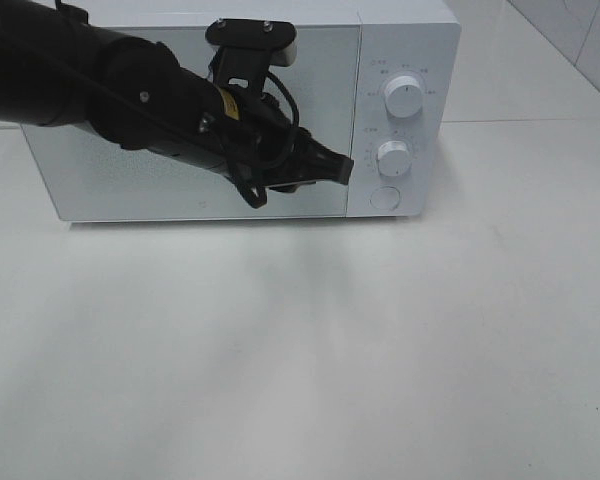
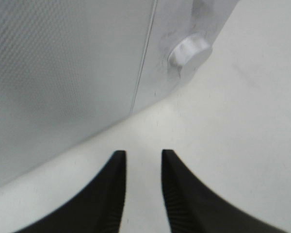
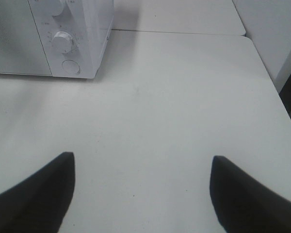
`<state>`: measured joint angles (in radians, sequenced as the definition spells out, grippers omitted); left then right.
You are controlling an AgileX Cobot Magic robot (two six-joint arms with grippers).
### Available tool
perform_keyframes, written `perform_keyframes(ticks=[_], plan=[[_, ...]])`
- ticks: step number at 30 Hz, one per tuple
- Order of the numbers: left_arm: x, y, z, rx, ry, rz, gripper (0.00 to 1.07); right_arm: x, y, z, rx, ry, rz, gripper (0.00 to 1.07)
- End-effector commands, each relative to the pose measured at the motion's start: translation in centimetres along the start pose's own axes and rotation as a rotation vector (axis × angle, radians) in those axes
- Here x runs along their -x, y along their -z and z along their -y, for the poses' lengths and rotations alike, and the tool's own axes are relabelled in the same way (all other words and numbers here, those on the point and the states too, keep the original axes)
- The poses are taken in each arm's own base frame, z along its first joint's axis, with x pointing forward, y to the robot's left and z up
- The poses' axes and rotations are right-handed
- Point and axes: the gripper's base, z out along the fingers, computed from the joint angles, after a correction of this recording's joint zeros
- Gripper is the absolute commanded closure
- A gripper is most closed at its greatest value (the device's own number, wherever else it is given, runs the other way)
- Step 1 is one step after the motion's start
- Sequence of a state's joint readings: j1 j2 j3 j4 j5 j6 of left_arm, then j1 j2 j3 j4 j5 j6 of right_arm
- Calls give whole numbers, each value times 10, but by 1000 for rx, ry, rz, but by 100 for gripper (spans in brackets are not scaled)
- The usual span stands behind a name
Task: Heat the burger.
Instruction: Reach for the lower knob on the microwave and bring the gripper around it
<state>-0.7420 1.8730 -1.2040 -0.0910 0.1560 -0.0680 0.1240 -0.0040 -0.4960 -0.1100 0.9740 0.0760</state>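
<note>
The burger is out of sight, probably behind the shut door of the microwave [image 1: 320, 70], and the left gripper [image 2: 143, 155], jaws slightly apart and empty, is in the air in front of the door, clear of the round button [image 1: 384, 197] on its right; the right gripper [image 3: 141, 156] hangs wide apart.
</note>
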Motion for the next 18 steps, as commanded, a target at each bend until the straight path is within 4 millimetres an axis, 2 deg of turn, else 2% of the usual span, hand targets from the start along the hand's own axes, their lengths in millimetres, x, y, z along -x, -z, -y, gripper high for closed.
perform_keyframes(ticks=[1, 2, 9, 11, 15, 17, 18], plan=[[0, 23, 4, -3, 7, -123, 15, -1, 3, 1, -7, 12, 37, 34], [-1, 27, 4, -2, 8, -159, 4, -1, 3, 1, -7, 12, 37, 34], [-10, 52, 5, 4, 7, -335, 7, -1, 3, 1, -7, 12, 37, 34], [-18, 64, 5, 12, 2, -461, 7, -1, 3, 1, -7, 12, 37, 34], [-23, 70, 3, 23, -16, -532, 8, -1, 3, 1, -7, 12, 37, 34], [-31, 81, 1, 47, -50, -661, 8, -1, 3, 1, -7, 12, 37, 34], [-31, 81, 1, 47, -50, -661, 8, -1, 3, 1, -7, 12, 37, 34]])
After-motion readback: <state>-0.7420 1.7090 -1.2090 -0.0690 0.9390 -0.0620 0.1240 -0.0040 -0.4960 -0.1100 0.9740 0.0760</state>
